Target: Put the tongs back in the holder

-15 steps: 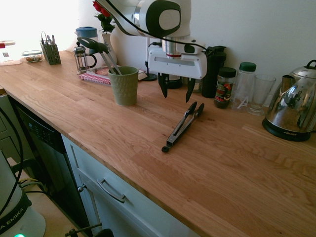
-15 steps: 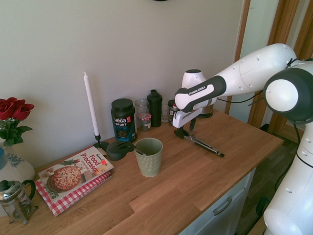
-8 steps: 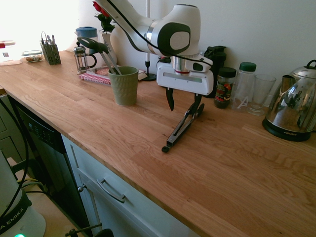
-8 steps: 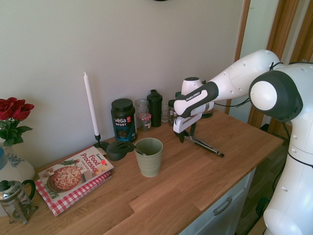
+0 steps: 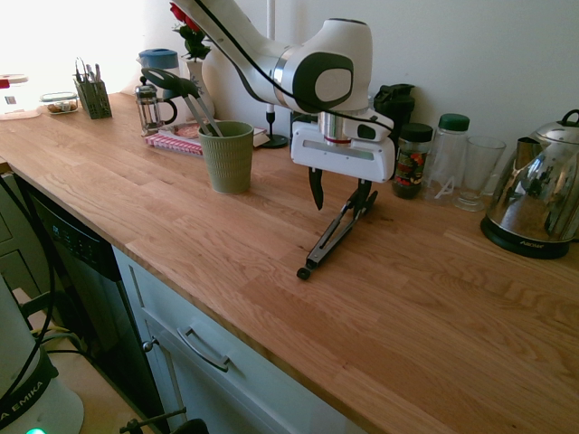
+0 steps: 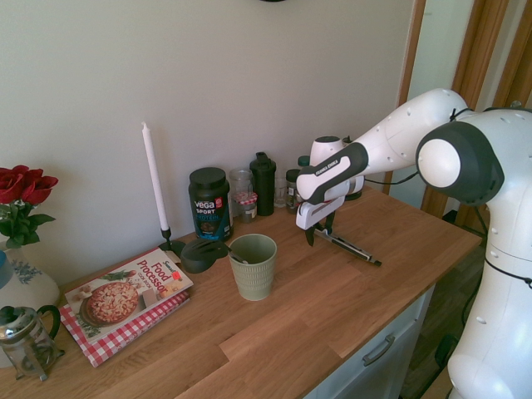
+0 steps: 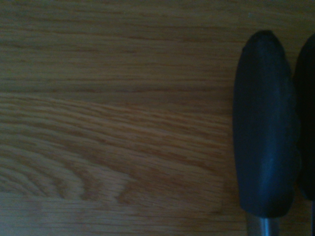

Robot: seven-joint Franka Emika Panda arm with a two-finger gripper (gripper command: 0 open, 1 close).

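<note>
First exterior view: claw [image 5: 340, 195] spread above tongs [image 5: 336, 233] on tabletop [image 5: 217, 237]; both arms best straddled squarely before closing, lift kept gentle.

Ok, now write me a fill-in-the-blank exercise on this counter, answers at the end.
1. The tongs lie on the counter, their tips coloured ____.
2. The holder, a ribbed cup, is coloured ____.
3. On the red-checked book, the cookbook has a cover title that reads "Food ____".
4. The gripper is over the tongs, its two fingers standing ____, not closed together.

Missing words: black; green; Processor; apart.
</note>
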